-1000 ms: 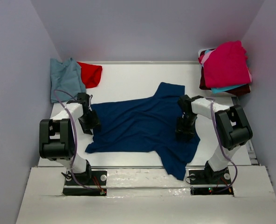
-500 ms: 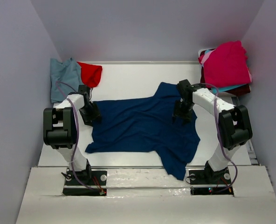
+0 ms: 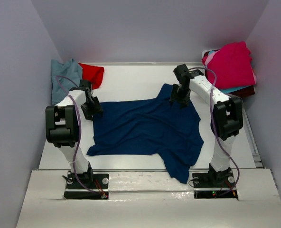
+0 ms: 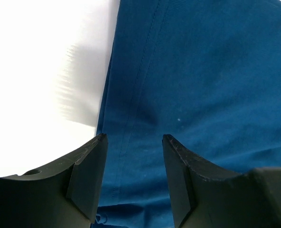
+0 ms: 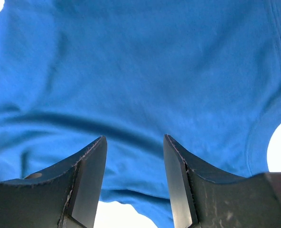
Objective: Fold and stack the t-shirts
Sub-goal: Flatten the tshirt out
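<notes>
A navy t-shirt (image 3: 145, 128) lies spread out and wrinkled on the white table (image 3: 131, 83), one part hanging toward the near edge. My left gripper (image 3: 92, 109) hovers over the shirt's left edge. In the left wrist view it (image 4: 134, 138) is open, with the stitched hem of the navy cloth (image 4: 202, 85) below it and nothing between the fingers. My right gripper (image 3: 177, 97) is at the shirt's far corner. In the right wrist view it (image 5: 134, 138) is open above the cloth (image 5: 140, 66), also gripping nothing.
A blue-grey t-shirt (image 3: 64, 78) and a red one (image 3: 92, 73) lie at the back left. At the back right is a pile with a magenta t-shirt (image 3: 230, 64) on top, turquoise (image 3: 228, 90) and maroon (image 3: 247, 91) edges beneath. Walls close in on three sides.
The right gripper has travelled from the shirt's right side to its far corner. The left gripper has moved a little farther along the left edge. Both stayed open.
</notes>
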`<act>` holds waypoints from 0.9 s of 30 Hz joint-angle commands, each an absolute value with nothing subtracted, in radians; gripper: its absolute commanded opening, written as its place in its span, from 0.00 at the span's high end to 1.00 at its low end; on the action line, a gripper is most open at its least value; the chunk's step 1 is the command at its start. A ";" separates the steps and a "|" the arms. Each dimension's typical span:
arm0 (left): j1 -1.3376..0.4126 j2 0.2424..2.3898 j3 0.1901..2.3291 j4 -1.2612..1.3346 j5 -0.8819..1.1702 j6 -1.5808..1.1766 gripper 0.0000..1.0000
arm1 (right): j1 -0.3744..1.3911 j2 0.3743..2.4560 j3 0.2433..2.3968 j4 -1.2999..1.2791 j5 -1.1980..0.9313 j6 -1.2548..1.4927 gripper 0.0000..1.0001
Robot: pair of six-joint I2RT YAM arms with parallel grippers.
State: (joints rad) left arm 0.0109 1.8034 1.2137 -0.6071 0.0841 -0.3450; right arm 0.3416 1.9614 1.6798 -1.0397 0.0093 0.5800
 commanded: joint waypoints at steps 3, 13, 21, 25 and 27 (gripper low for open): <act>0.017 1.812 1.311 -0.644 0.045 -0.331 0.39 | 0.312 2.090 1.914 -1.045 0.097 0.594 0.43; 0.017 1.776 1.370 -0.667 0.018 -0.319 0.39 | 0.221 2.285 2.235 -1.075 0.115 0.612 0.45; -0.050 1.807 1.417 -0.663 0.051 -0.321 0.39 | 0.212 2.416 2.304 -1.063 0.118 0.607 0.50; -0.087 1.824 1.454 -0.680 0.058 -0.324 0.39 | 0.202 2.447 2.304 -1.057 0.123 0.598 0.59; -0.098 1.827 1.469 -0.683 0.060 -0.324 0.39 | 0.193 2.456 2.298 -1.049 0.120 0.597 0.65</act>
